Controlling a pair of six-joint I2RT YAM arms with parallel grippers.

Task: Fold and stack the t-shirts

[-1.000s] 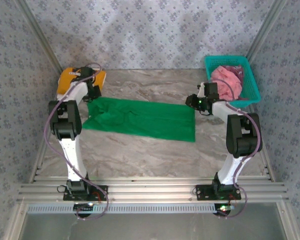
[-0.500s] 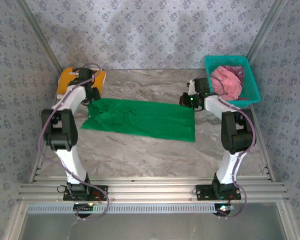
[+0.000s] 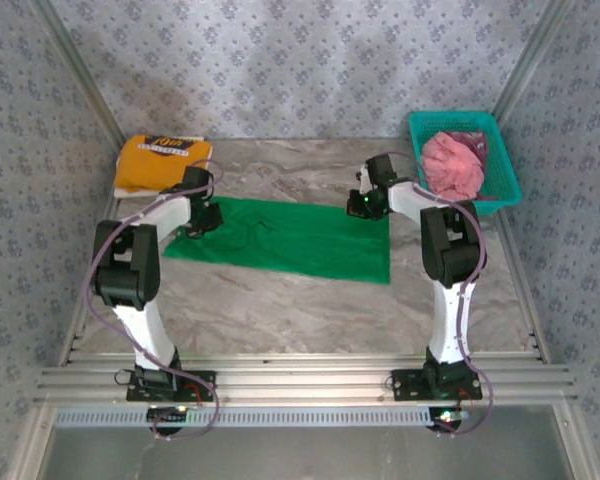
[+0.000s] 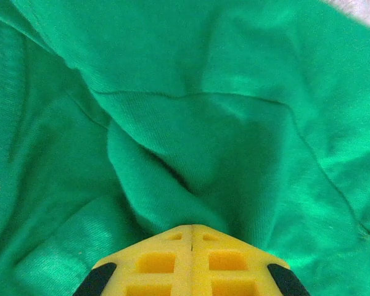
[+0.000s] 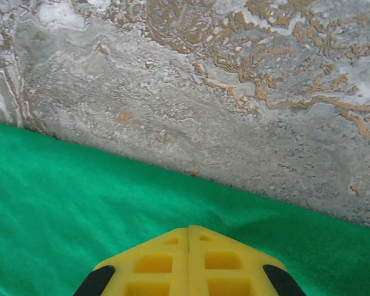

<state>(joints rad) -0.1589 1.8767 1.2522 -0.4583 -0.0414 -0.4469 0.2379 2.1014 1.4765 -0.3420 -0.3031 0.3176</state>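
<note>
Count: three t-shirts, one basket, two arms.

- Green t-shirt (image 3: 290, 238): one, lying flat on the worktop (image 3: 280, 300) as a long strip that spans the gap between the two sets of fingers. The left set is on a far corner of it, the right set on its far edge.
- Left fingers (image 4: 191, 237): pressed fully together. A ridge of green cloth is gathered up and runs straight into the tips, but they are empty, over the tee. From above they sit on the shirt's far-left corner (image 3: 202, 222), where the cloth is rumpled (sleeve or collar end, hard to tell which).
- Right fingers (image 5: 189, 237): also closed tight, tips at the tee's far edge with bare marble worktop just beyond them. The cloth puckers slightly at the tips, so it's probably pinched, but the view is too tight to be sure. From above they're at the far edge, well left of the far-right corner (image 3: 358, 207).
- Yellow-orange t-shirt (image 3: 163, 162): one, folded, dark print up. It's beyond the left fingers and to their left, near but not touching.
- Pink t-shirt (image 3: 454, 165): one, bunched in the teal basket (image 3: 505, 185), beyond and to the right of the right fingers, apart from them.
</note>
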